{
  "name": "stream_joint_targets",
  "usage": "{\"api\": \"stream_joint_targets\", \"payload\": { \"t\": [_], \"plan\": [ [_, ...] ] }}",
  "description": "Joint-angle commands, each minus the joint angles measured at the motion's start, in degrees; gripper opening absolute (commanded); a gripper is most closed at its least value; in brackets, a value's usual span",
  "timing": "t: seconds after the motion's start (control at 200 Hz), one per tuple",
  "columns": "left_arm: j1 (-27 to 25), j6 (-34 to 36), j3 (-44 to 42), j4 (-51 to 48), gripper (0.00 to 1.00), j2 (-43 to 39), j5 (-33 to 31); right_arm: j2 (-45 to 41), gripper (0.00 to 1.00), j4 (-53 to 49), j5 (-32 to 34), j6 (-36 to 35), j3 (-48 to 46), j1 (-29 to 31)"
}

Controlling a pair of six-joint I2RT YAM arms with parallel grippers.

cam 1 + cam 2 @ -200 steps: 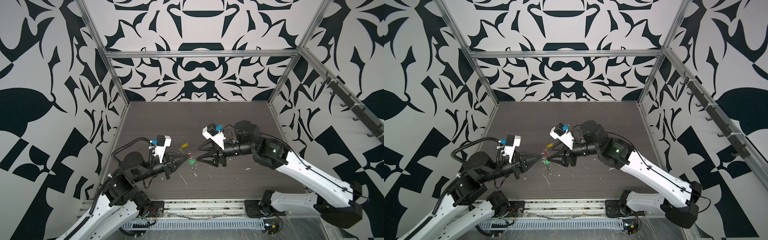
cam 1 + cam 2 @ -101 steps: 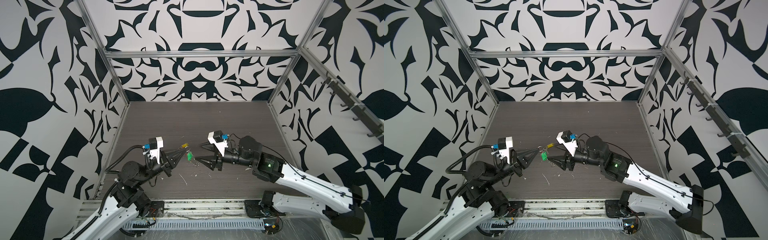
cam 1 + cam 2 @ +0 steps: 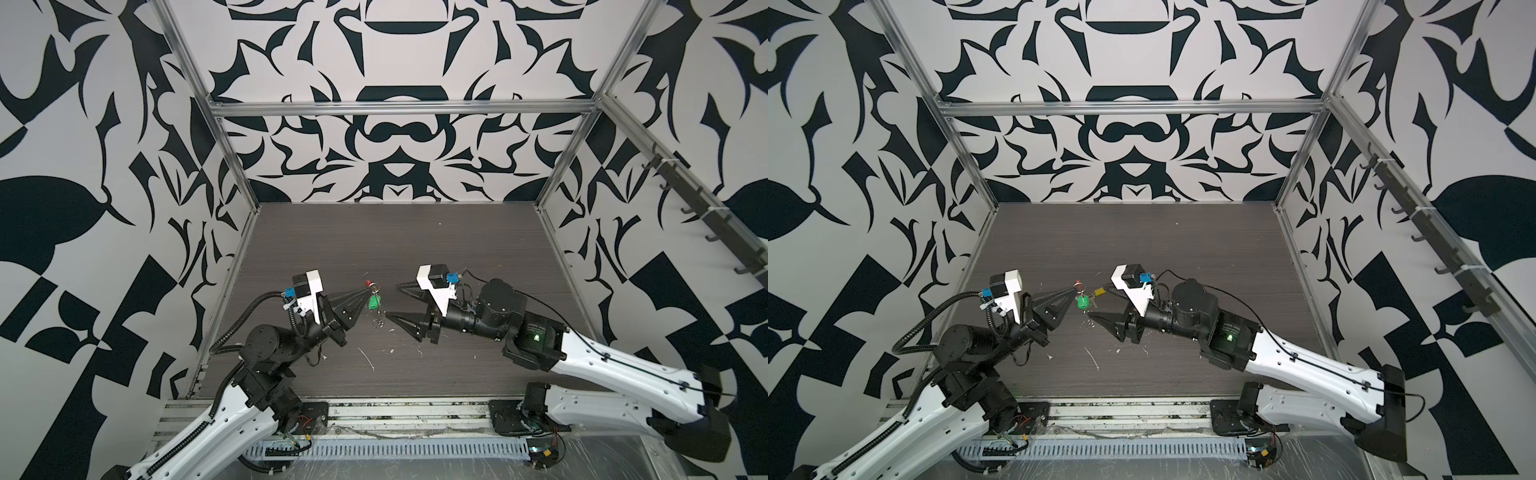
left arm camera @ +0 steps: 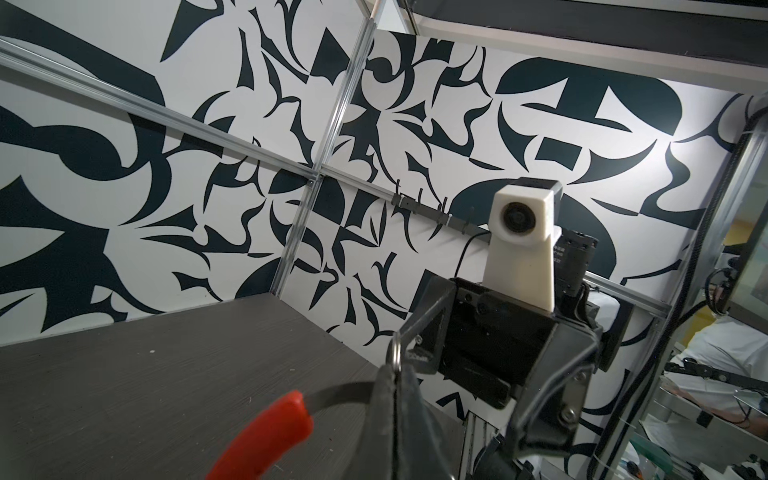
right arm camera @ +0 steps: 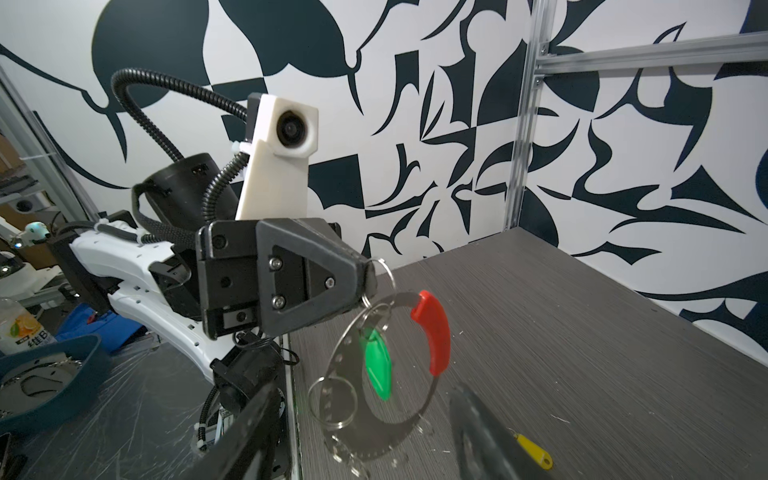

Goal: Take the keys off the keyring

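Green key hangs on keyring; yellow key apart.

Not much to read in here, honestly. The only real text I can find is on the clear plastic bottle with an orange-slice label, poking in at the edge of the right wrist view. It has dark characters on the label that look like "维B", and the rest is cut off by the frame.

The black camera body behind the white mount in the left wrist view has a few lines of tiny white print, way too small to make out.

The flat silver keyring with the red plastic sleeve carries rows of little punched marks, but they're blurred and I can't read anything off them.
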Motion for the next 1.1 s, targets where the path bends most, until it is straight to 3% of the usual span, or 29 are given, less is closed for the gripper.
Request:
{"api": "stream_joint_targets", "payload": {
  "t": [0.0,0.59,1.095],
  "plan": [
    [-0.24,-0.67,1.48,3.58,0.0,-0.1,-0.59,1.06,0.68,0.84,4.34,-2.56,3.06,1.82],
    [-0.3,-1.34,1.03,6.03,0.0,1.23,2.59,7.91,0.66,-2.63,-3.04,-6.17,8.65,4.52],
    [-0.24,-2.17,0.66,5.5,0.0,-0.15,5.79,2.96,0.66,-4.9,-3.32,-4.45,4.61,4.6]
  ]
}}
